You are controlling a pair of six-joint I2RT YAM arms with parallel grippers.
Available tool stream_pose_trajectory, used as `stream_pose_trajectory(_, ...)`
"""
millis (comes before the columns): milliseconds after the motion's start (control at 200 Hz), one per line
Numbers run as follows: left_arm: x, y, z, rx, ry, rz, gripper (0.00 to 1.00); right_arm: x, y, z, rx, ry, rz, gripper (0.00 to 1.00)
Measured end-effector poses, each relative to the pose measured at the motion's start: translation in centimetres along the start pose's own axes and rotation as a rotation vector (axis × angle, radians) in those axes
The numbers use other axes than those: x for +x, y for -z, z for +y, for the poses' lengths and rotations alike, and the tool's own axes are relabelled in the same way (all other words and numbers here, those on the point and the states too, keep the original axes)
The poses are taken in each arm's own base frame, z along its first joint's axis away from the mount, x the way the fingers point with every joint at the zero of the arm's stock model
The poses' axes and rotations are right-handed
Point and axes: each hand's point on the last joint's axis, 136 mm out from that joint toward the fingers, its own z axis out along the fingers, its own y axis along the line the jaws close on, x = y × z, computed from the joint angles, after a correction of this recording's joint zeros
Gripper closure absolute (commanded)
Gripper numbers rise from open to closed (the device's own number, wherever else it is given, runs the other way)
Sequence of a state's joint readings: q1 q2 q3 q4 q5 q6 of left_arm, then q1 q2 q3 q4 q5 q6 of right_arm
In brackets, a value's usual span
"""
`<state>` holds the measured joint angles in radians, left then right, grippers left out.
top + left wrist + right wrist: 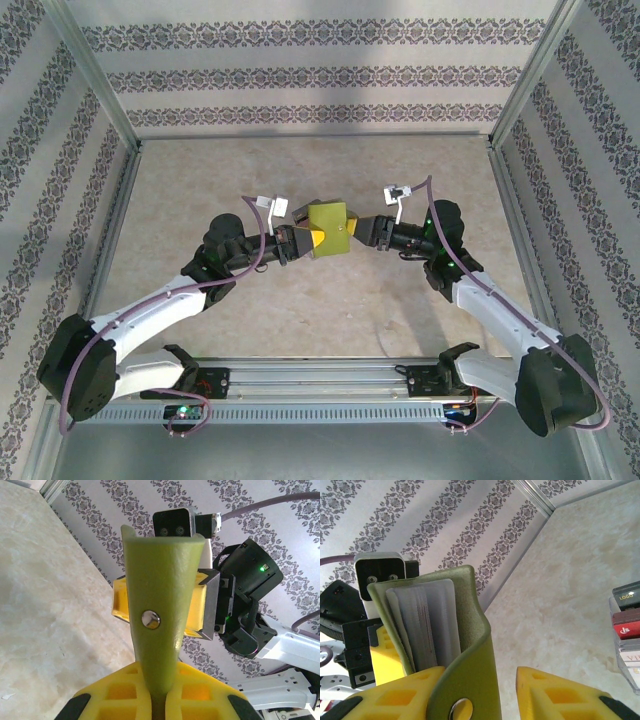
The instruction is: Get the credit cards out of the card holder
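So the card holder (330,228) is up over the middle of the table (200,180), caught between the two arms. The left gripper (303,241) is clamped tight on its left edge, with the olive cover wedged between the yellow fingers. The right gripper (362,230) is on the holder's right side, jaws partway apart and straddling one cover flap. From the right wrist you can see a gap between that flap and one finger (560,695). The holder is splayed open on that side, showing pale sleeves (427,625) with card edges inside. A metal snap stud (150,619) faces the left wrist camera. A box of cards (626,625) sits on the table beneath the holder.
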<state>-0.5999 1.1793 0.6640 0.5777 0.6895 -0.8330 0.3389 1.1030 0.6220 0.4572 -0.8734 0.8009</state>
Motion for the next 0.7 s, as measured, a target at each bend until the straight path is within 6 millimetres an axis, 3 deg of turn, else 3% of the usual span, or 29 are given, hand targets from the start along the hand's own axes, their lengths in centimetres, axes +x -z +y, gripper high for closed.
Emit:
stream_pose_trajectory(270, -0.02, -0.13, -0.24, 0.027, 0.004, -0.005, 1.00, 0.03, 0.08, 0.45, -0.063, -0.041, 0.010, 0.60)
stream_pose_trajectory(390, -0.14, -0.17, -0.29, 0.033, 0.003, -0.010, 1.00, -0.09, 0.10, 0.72, -0.084, -0.053, 0.014, 0.67)
stream_pose_trajectory(475, -0.17, -0.18, -0.26, 0.034, 0.005, -0.010, 0.99, -0.13, 0.10, 0.83, -0.091, -0.059, 0.016, 0.78)
stream_pose_trajectory(560, -0.33, -0.20, -0.39, 0.043, -0.001, -0.015, 0.91, -0.11, 0.07, 0.74, -0.091, -0.066, 0.015, 1.00)
stream_pose_trajectory(620, -0.39, -0.21, -0.57, 0.052, -0.003, -0.016, 0.83, -0.03, 0.04, 0.57, -0.087, -0.073, 0.017, 1.00)
stream_pose_trajectory(699, -0.36, -0.30, -0.44, 0.052, 0.002, -0.016, 0.62, 0.09, 0.02, 0.45, -0.083, -0.080, 0.021, 1.00)
